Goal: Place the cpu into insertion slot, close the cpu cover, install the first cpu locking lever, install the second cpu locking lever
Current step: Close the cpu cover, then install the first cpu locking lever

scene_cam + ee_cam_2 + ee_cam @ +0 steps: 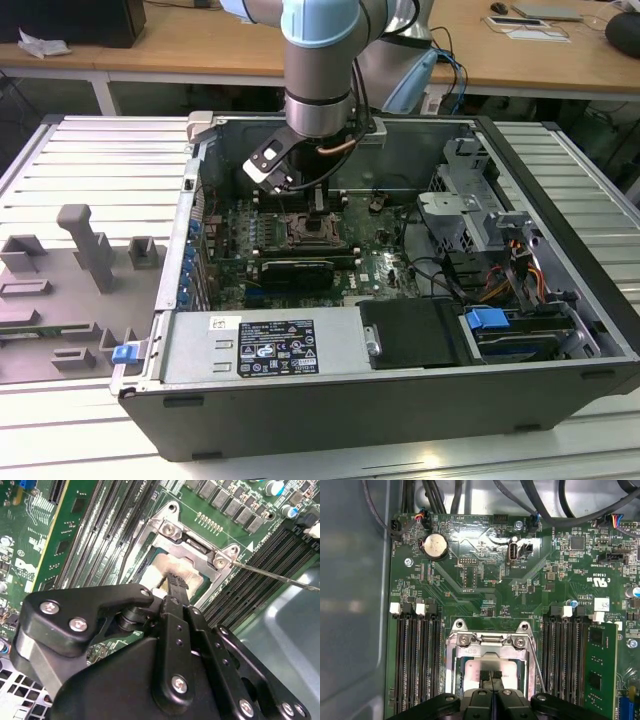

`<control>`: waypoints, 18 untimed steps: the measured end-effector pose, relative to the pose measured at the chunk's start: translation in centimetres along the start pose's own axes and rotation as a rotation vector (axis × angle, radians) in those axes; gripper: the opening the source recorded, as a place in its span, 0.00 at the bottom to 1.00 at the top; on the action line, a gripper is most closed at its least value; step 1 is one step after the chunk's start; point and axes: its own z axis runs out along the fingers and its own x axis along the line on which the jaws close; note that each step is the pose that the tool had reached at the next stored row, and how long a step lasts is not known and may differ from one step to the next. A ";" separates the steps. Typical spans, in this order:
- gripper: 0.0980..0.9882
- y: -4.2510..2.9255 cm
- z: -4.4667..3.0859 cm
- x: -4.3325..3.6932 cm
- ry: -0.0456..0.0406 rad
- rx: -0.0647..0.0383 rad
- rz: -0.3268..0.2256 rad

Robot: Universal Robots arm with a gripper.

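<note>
— Where is the tool working at the moment?

— I am watching the tool [490, 676] reaching down into the open computer case [400, 400], which is lying on the slatted counter [100, 150]. It is hanging directly over the insertion slot [318, 232] in the green board [485, 580].

— What are its fingers doing?

— They are pressing together, with nothing clamped between them. In the first wrist view the two tips are sitting side by side over the middle of the cpu [471, 672]. I cannot tell whether they are touching its top or hovering just above it.

— And where is the cpu lying?

— It is lying flat inside the slot. Its pale top is showing through the window of the cpu cover [492, 653], which is framing it. I cannot tell whether the cover is sitting fully flat.

— Are you seeing a locking lever?

— A thin metal lever [270, 573] is running along one side of the socket. In the second wrist view its long end is reaching out over the memory slots [415, 665].
</note>
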 end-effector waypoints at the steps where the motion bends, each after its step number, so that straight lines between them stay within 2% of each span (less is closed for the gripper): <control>1: 0.01 0.00 -0.01 0.00 0.0001 0.000 0.000; 18: 0.01 0.05 -1.29 0.01 0.0001 0.000 0.000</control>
